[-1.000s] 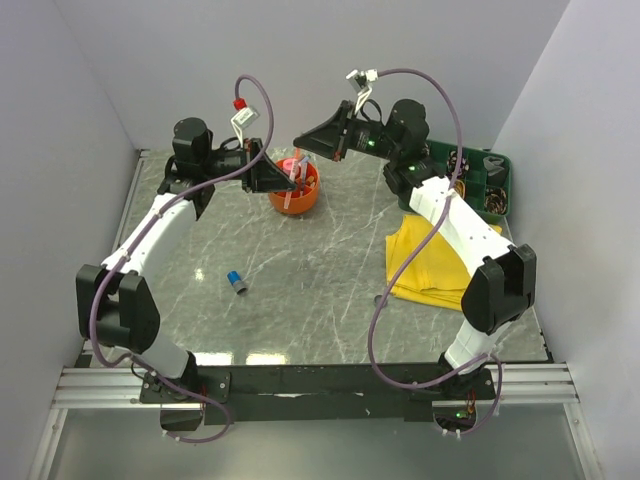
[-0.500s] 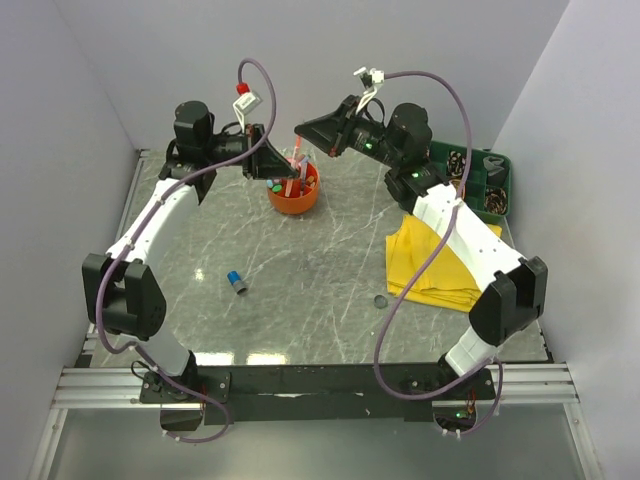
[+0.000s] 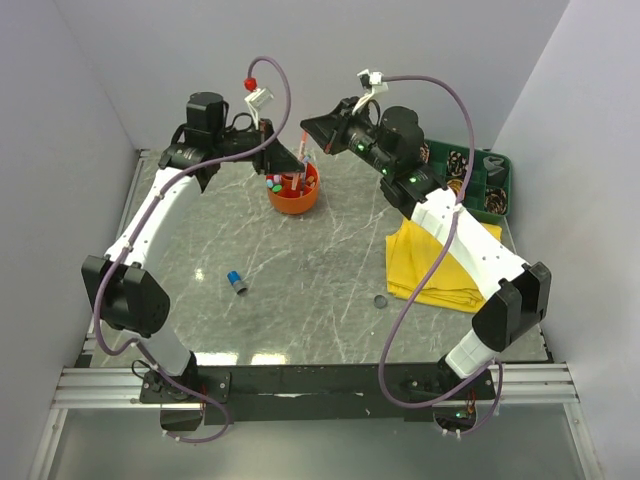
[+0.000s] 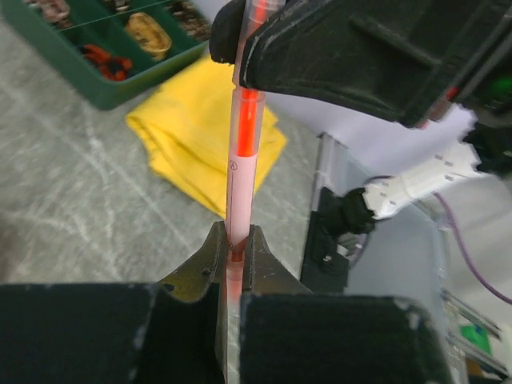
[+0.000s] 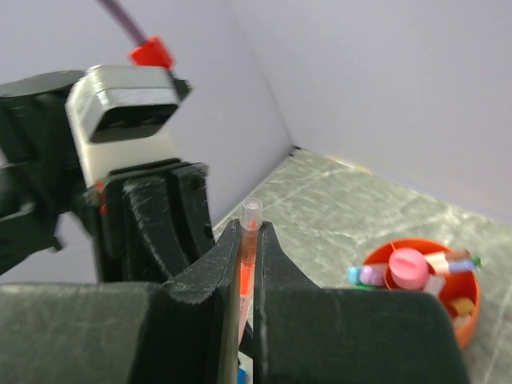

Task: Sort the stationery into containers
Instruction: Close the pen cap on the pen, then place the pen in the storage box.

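Observation:
A pink-red pen (image 3: 302, 152) stands nearly upright above the round orange organiser (image 3: 293, 203) at the back of the table. My left gripper (image 3: 288, 166) is shut on its lower end (image 4: 236, 240). My right gripper (image 3: 312, 128) is shut on its upper end, and the pen's clear tip (image 5: 252, 210) pokes out past the fingers. The organiser (image 5: 472, 316) holds a pink tube (image 5: 408, 268) in its centre cup and small coloured pieces in its ring. The green tray (image 3: 497, 170) sits at the back right. A blue cap (image 3: 236, 282) and a dark disc (image 3: 380, 300) lie on the table.
A folded yellow cloth (image 3: 435, 265) lies on the right, in front of the green tray (image 4: 96, 88), whose cells hold small items. Grey walls close in the back and both sides. Purple cables loop above both wrists.
Both grippers have moved a little with the pen between them. The left wrist has moved right and the pen now stands more upright over the organiser.

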You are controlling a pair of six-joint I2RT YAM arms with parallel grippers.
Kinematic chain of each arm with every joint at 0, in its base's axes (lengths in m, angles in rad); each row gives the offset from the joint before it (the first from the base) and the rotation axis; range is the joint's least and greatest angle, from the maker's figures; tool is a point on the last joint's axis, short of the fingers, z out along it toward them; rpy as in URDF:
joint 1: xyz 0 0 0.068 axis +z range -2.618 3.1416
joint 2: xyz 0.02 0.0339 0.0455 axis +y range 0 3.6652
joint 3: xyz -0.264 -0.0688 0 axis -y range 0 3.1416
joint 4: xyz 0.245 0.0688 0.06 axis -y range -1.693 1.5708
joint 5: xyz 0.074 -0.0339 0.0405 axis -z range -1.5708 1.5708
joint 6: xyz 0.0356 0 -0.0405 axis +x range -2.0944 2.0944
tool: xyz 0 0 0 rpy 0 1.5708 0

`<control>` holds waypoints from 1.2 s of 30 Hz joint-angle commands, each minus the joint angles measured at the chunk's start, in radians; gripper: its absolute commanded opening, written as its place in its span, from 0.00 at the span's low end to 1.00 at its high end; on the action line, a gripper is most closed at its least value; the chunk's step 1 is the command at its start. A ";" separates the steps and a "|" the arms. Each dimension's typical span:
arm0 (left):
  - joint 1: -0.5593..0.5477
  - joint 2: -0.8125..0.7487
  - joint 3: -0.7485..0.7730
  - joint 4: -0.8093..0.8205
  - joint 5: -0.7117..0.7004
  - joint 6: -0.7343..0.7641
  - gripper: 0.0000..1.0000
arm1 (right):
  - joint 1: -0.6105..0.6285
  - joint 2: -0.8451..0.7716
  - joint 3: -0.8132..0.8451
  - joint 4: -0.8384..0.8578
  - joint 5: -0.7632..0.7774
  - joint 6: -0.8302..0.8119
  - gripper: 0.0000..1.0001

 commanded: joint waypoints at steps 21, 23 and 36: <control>-0.154 -0.074 0.245 -0.084 -0.422 0.263 0.01 | 0.105 0.067 -0.085 -0.480 0.182 0.072 0.00; -0.154 -0.073 0.248 -0.086 -0.422 0.263 0.01 | 0.111 0.070 -0.076 -0.489 0.205 0.068 0.00; -0.137 -0.083 0.193 -0.098 -0.438 0.276 0.01 | 0.093 0.068 -0.070 -0.368 0.113 -0.023 0.00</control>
